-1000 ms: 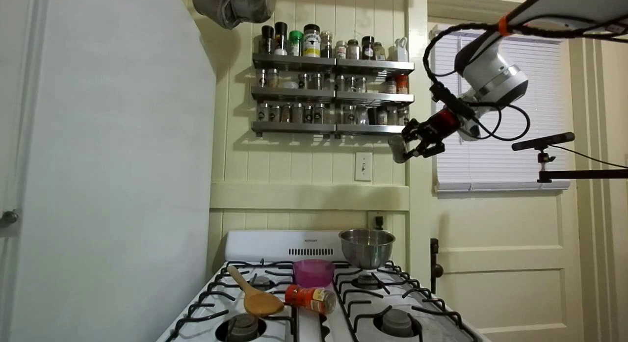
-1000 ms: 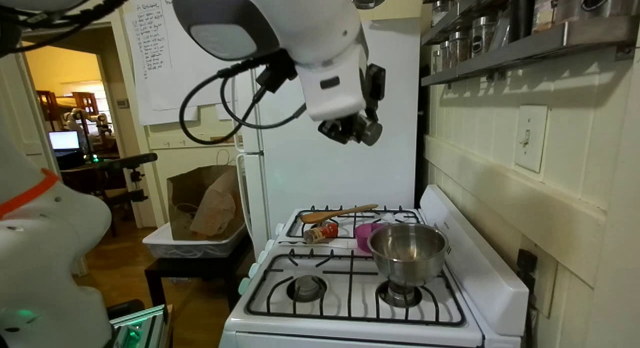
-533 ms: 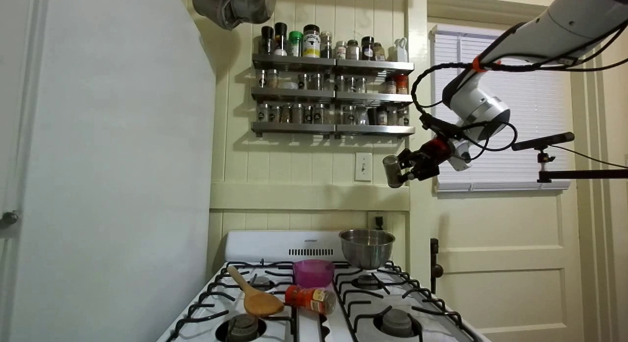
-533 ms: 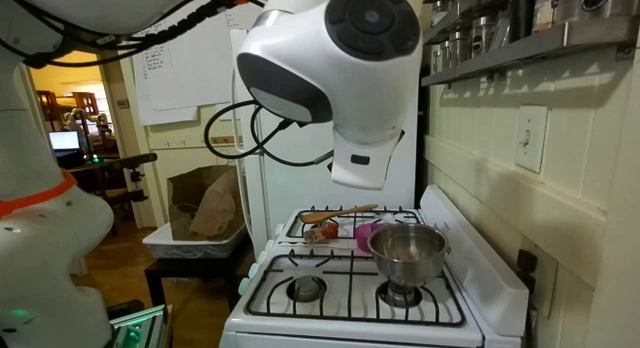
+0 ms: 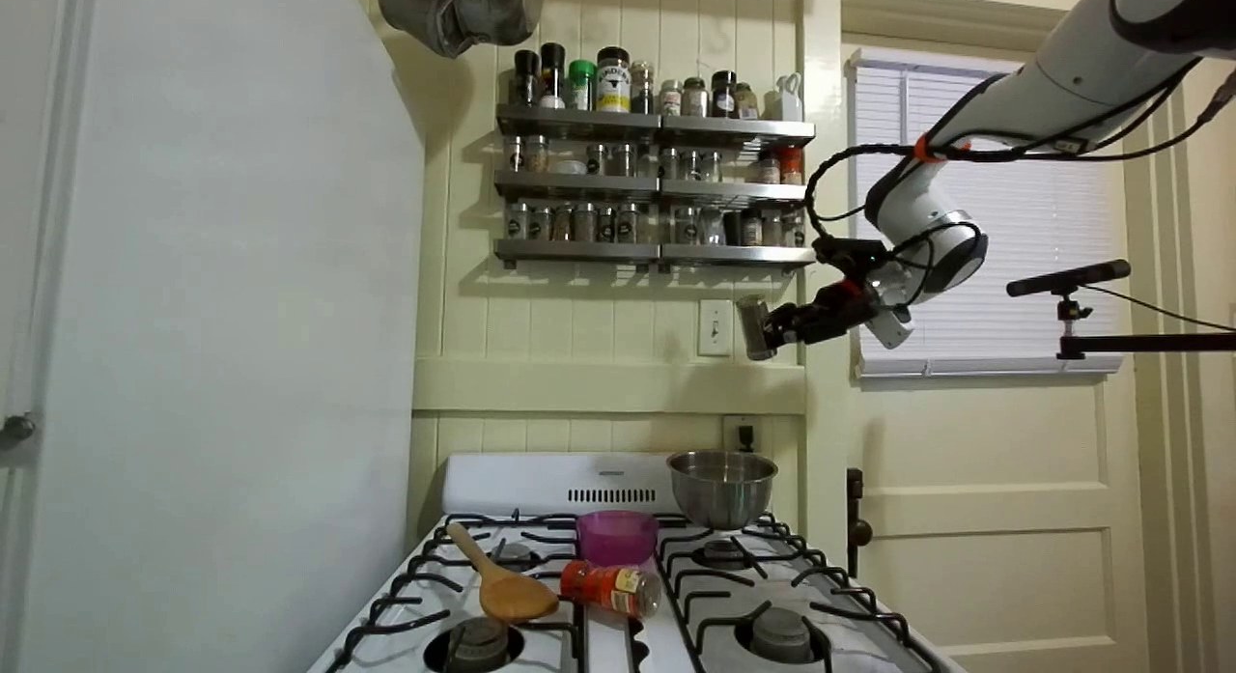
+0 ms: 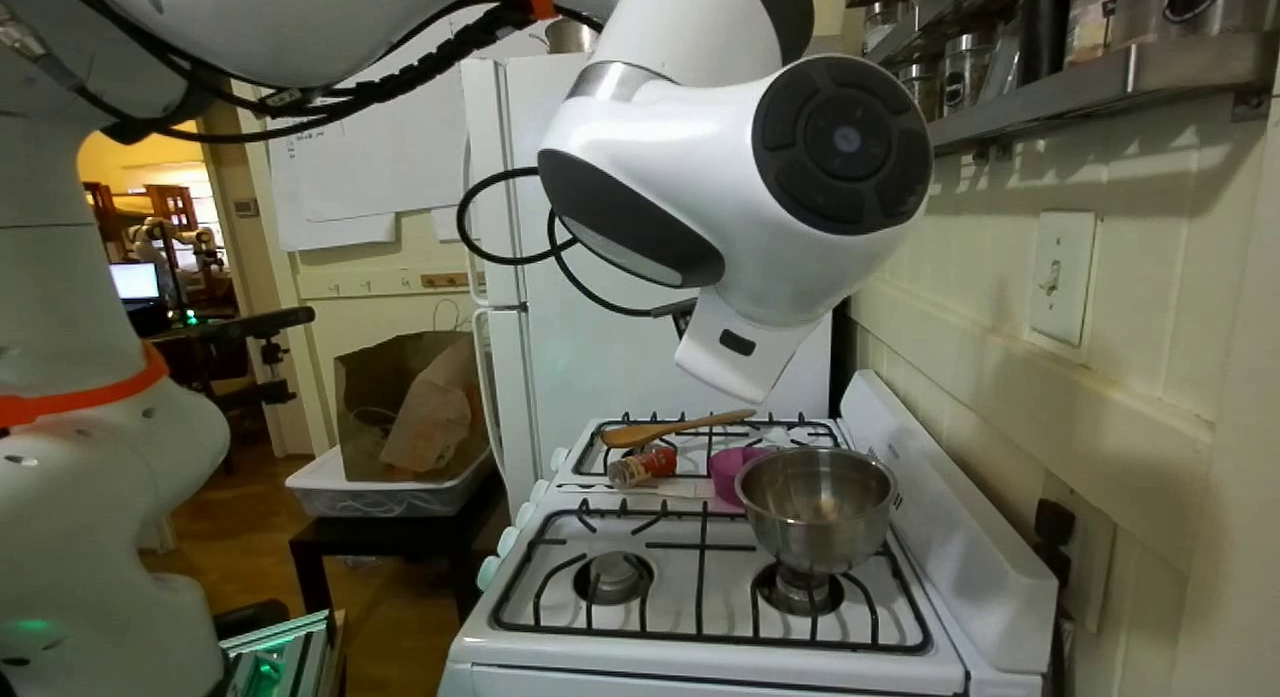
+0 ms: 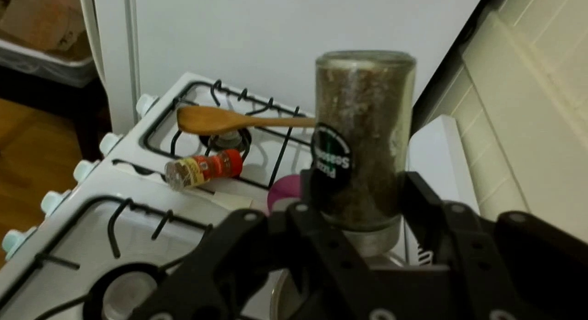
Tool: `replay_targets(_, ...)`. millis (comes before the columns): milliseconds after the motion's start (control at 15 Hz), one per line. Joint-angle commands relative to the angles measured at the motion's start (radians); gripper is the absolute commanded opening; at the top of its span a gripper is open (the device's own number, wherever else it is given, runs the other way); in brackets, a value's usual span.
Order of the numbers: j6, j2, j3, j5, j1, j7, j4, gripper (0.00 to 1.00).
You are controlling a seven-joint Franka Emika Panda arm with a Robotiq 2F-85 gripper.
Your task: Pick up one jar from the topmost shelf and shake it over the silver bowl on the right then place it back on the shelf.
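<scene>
My gripper [image 5: 778, 327] is shut on a glass spice jar [image 5: 755, 327] with brown contents. In the wrist view the jar [image 7: 365, 104] stands upside down between the fingers [image 7: 356, 191], its label inverted and metal lid at the bottom. The silver bowl [image 5: 722, 491] sits at the back right of the stove, well below the jar. The bowl [image 6: 815, 517] is also in an exterior view where the arm hides jar and gripper. Only part of the bowl's rim [image 7: 274, 294] shows behind the gripper in the wrist view. The topmost shelf [image 5: 579, 123] holds several jars, above and left of my gripper.
On the stove lie a wooden spoon [image 5: 512, 594], a red-capped spice jar [image 5: 613, 589] on its side and a pink container [image 5: 618, 538]. Lower shelf tiers [image 5: 739, 256] with jars are on the wall. A camera on a stand [image 5: 1067, 279] is at the right, the fridge [image 6: 680, 377] beyond the stove.
The gripper and held jar have moved left and down in an exterior view, rising slightly in the last half second. The jar's tilt has changed. Bowl and stove items have not moved.
</scene>
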Motion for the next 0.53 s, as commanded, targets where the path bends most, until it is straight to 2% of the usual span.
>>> replay_targets(0,-0.019,-0.002,0.004,0.163,-0.017,0.020,0.011,0.23)
replay_targets(133,0.087,0.019,0.016,0.066,-0.015,0.031,0.013,0.23)
replay_targets(333,0.014,0.045,0.012,0.076,-0.016,0.117,0.045,0.23)
replay_targets(400,0.086,0.016,0.022,0.139,-0.007,0.026,0.022,0.23)
replay_targets(467,0.098,0.011,0.023,0.198,-0.008,0.020,0.019,0.23)
